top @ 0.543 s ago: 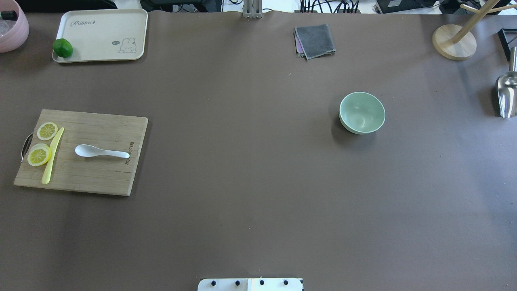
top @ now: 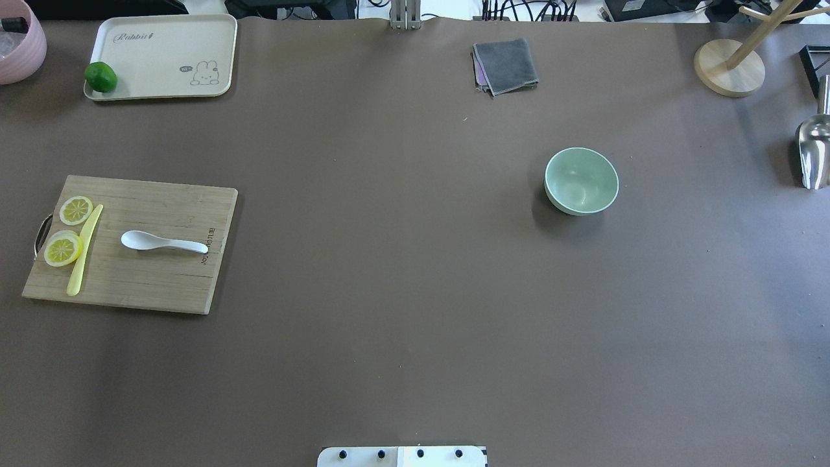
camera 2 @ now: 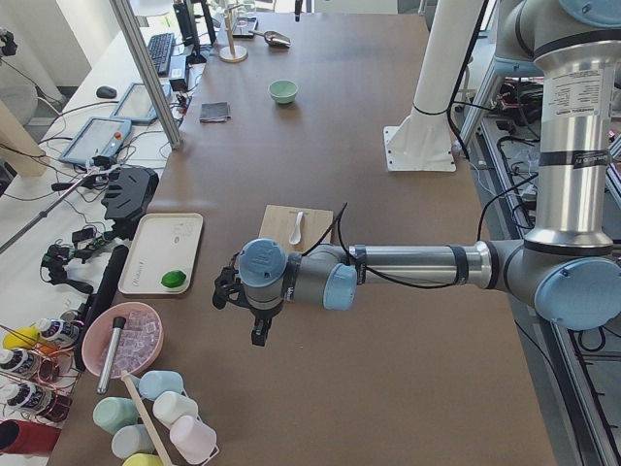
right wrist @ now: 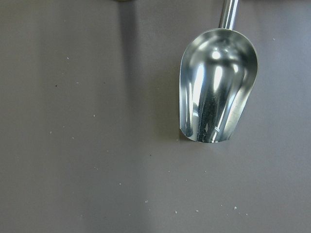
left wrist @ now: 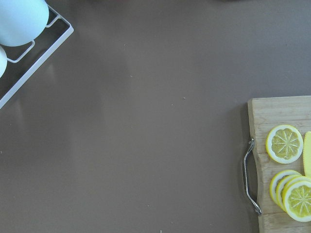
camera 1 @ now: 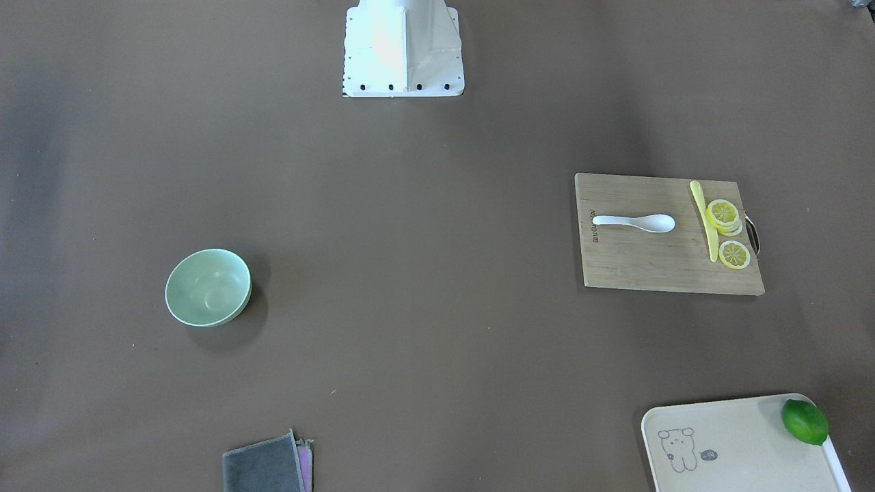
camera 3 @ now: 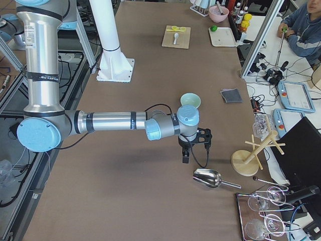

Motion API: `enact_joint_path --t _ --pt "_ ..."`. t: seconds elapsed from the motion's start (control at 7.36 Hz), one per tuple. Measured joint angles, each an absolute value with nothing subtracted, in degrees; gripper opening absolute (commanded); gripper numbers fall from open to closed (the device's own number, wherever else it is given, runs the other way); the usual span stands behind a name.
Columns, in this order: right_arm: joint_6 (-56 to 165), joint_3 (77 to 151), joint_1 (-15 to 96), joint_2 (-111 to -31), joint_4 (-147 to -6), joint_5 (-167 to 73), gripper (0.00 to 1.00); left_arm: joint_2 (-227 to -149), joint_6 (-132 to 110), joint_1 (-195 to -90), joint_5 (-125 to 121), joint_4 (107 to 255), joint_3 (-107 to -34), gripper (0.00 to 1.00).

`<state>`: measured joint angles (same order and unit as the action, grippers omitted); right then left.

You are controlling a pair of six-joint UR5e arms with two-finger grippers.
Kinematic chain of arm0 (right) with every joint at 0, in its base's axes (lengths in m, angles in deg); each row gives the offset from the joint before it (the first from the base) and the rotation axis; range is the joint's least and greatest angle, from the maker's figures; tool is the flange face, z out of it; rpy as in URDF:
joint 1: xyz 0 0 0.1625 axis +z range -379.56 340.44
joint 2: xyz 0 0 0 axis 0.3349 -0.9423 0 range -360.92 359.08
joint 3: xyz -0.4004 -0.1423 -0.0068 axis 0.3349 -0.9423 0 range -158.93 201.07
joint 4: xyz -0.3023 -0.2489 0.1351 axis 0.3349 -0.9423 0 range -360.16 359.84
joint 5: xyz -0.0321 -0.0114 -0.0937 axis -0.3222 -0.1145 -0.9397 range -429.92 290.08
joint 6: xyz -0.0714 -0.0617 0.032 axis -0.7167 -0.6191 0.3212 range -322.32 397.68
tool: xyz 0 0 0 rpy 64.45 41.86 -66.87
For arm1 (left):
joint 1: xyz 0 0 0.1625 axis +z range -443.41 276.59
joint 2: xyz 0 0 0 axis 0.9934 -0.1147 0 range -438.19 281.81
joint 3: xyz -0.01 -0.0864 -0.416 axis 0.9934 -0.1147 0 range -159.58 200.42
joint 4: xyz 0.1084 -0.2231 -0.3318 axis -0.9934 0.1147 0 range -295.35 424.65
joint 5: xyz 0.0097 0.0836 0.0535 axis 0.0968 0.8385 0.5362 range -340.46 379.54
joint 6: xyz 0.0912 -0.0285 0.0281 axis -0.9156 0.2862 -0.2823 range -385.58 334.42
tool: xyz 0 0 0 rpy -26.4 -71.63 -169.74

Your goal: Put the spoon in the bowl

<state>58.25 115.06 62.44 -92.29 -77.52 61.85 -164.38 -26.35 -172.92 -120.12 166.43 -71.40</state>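
Overhead exterior view matches the one from half a second ago: nothing on the table has shifted. The spoon (top: 164, 242) lies flat on the board (top: 162, 279), near its middle, scoop toward the knife (top: 84, 250) and lemon slices (top: 63, 248), handle tip at the board edge that faces the bowl (top: 581, 181). The bowl stands upright and empty, well apart from the board on the robot's right side.

No arm shows in this view. From the table's end, the left gripper (camera 2: 258, 332) hangs just off the board's metal-handle end, the end away from the bowl, and its wrist camera sees only that edge, not the spoon. The right gripper (camera 3: 185, 156) hangs far from the board, beyond the bowl, over a steel scoop (right wrist: 217, 92). I cannot tell whether either pincer is spread or pressed together.

With nothing changed, the task seems not yet begun: the approach to the spoon comes first, probably by the left arm, which is nearer the board.
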Motion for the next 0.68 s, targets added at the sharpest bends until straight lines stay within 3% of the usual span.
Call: enact_joint_path --t 0.68 --pt "58.4 116.2 62.4 -92.7 -77.4 62.1 1.0 -161.8 -26.1 -172.7 -120.4 166.5 -73.3 0.98"
